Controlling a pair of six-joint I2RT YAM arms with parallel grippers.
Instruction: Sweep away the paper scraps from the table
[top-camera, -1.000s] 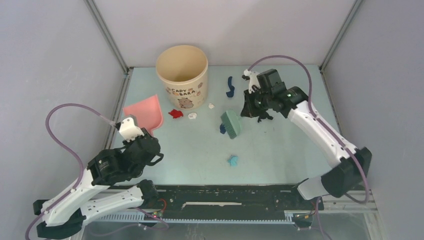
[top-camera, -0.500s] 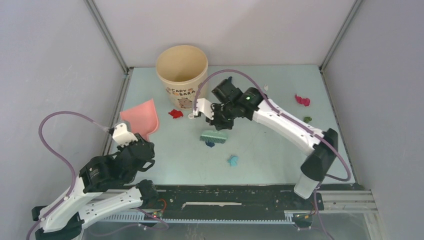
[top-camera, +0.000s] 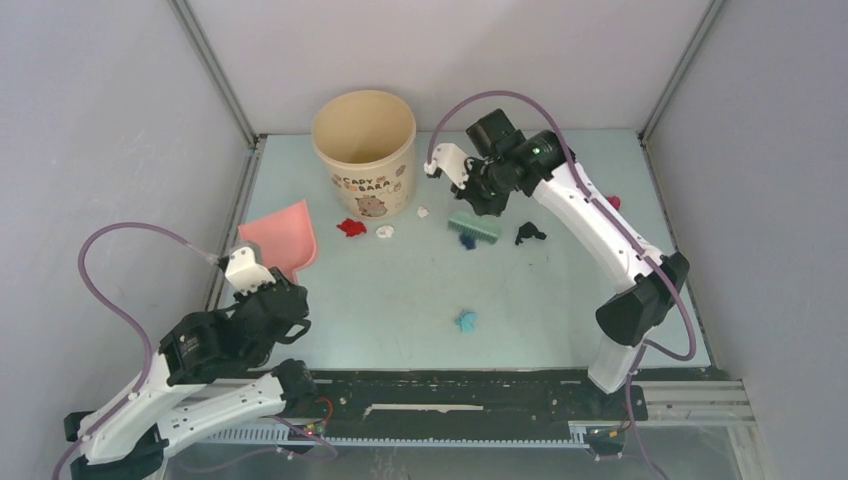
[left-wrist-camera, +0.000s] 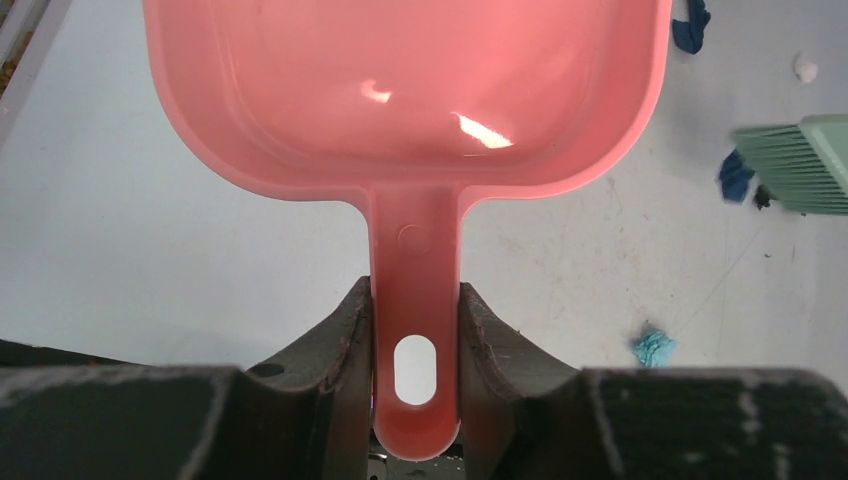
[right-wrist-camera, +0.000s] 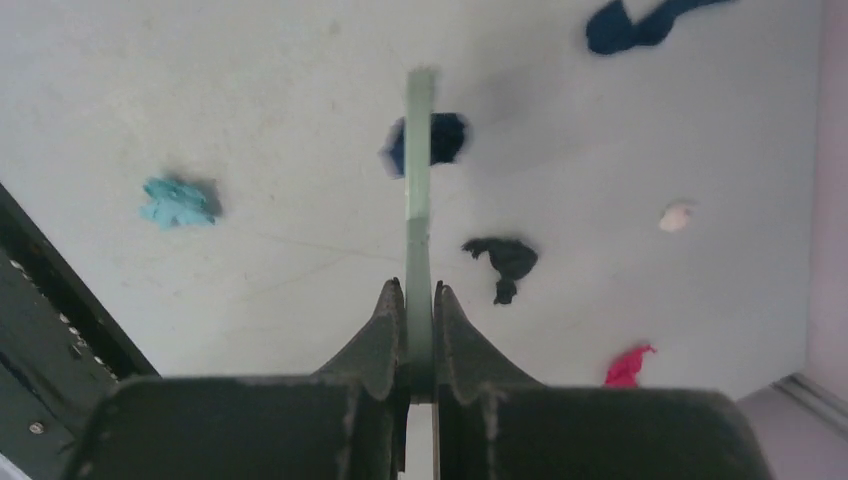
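Observation:
Paper scraps lie scattered on the mint table (top-camera: 400, 290): a red one (top-camera: 350, 227), white ones (top-camera: 385, 232), a navy one (top-camera: 467, 243), a dark one (top-camera: 529, 234), a teal one (top-camera: 465, 320) and a magenta one (top-camera: 612, 202) beside the right arm. My right gripper (top-camera: 480, 195) is shut on the grey-green hand brush (top-camera: 474, 226), bristles on the table by the navy scrap (right-wrist-camera: 445, 138). In the right wrist view the gripper (right-wrist-camera: 419, 290) clamps the thin brush (right-wrist-camera: 419, 150). My left gripper (left-wrist-camera: 415, 300) is shut on the handle of the pink dustpan (left-wrist-camera: 405, 90), which lies at the left (top-camera: 285, 232).
A cream cup (top-camera: 363, 150) stands at the far middle-left. Grey rails and walls bound the table at the left, right and far sides. A black rail runs along the near edge. The right arm's forearm spans the right half of the table.
The right arm swung the brush to the middle-left, then back to the far middle; the navy scrap moved with it. The left gripper drew the dustpan slightly toward the left edge.

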